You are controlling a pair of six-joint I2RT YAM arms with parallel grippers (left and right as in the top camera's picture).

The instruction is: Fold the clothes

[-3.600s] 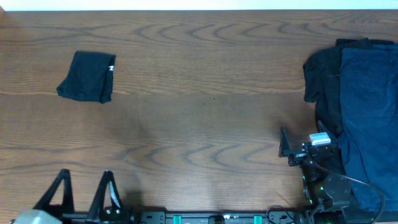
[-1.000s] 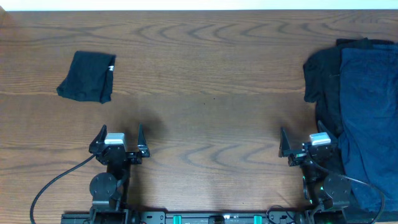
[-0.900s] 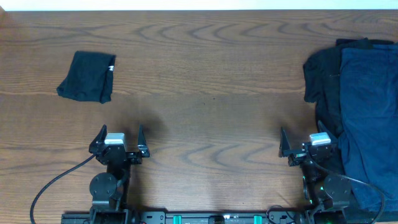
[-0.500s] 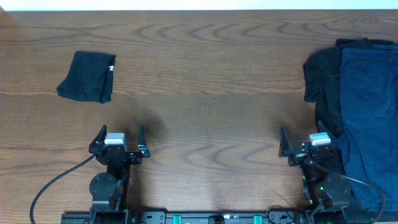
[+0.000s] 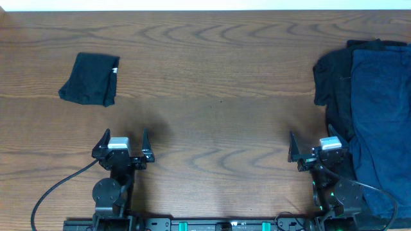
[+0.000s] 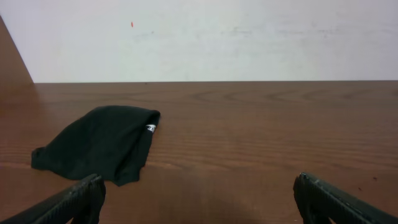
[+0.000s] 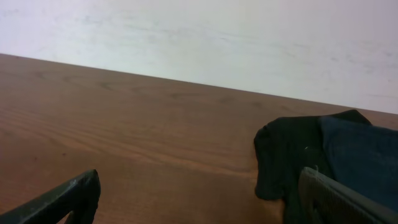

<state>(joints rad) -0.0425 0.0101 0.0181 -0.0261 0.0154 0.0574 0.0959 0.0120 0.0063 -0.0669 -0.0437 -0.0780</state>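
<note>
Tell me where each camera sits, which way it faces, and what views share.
Overhead: above the table, looking straight down; both arms at the near edge, left gripper and right gripper open.
Left wrist: low on the left arm, facing the far wall; folded black garment ahead-left; own fingertips at bottom corners.
Right wrist: low on the right arm, facing the far wall; pile of dark clothes ahead-right; own fingertips at bottom corners.
Shared: overhead and left wrist, the garment; overhead and right wrist, the pile.
</note>
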